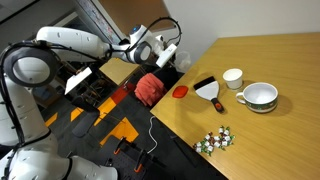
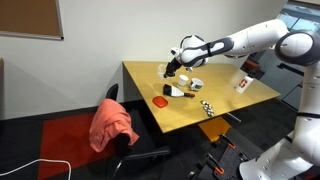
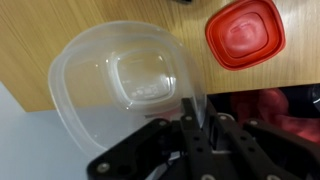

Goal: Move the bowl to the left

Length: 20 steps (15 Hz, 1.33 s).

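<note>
Bowl: in the wrist view we see the bowl held over the table's edge, partly above wood and partly above floor.
Gripper: the gripper is clamped on the bowl's rim, one finger inside and one outside.
Neighbours: a red lid lies on the wood just beside the bowl. Farther along we note a black-and-white object, a small white cup, a green-banded white mug and a cluster of small pieces.
Surface: a light wooden table.
Room: a chair draped with red cloth on a red carpet, with a pale wall behind.
</note>
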{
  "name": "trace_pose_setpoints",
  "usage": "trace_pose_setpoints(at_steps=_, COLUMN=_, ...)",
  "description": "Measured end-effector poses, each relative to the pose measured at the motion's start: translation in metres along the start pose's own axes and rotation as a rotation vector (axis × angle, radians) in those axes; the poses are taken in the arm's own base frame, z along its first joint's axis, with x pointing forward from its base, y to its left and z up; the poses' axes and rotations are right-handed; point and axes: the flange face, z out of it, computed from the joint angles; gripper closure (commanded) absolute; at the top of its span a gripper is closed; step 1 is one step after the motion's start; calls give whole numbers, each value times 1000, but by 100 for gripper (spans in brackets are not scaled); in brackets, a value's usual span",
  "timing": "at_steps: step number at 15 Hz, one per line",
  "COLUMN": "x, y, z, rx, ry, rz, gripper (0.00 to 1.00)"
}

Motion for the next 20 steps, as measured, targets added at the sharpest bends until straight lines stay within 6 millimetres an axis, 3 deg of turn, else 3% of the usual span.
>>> trace_pose_setpoints(at_steps=2, x=2, y=-1, z=0, rx=0, ry=-1, rz=-6, gripper=87)
trace_pose_setpoints(at_steps=3, x=1, y=-1, z=0, rx=0, ry=-2, rz=-5, gripper=97)
trace_pose_setpoints(at_steps=7, x=0, y=-4, z=9, rx=10, ry=-9, rz=-9, gripper=97)
trace_pose_setpoints(at_steps=13, x=11, y=-30, z=78, rx=33, ry=-52, rz=-68, gripper=97)
trace_pose_setpoints(at_steps=20, x=2, y=-33, z=132, rx=15, ry=-66, rz=-65, gripper=97)
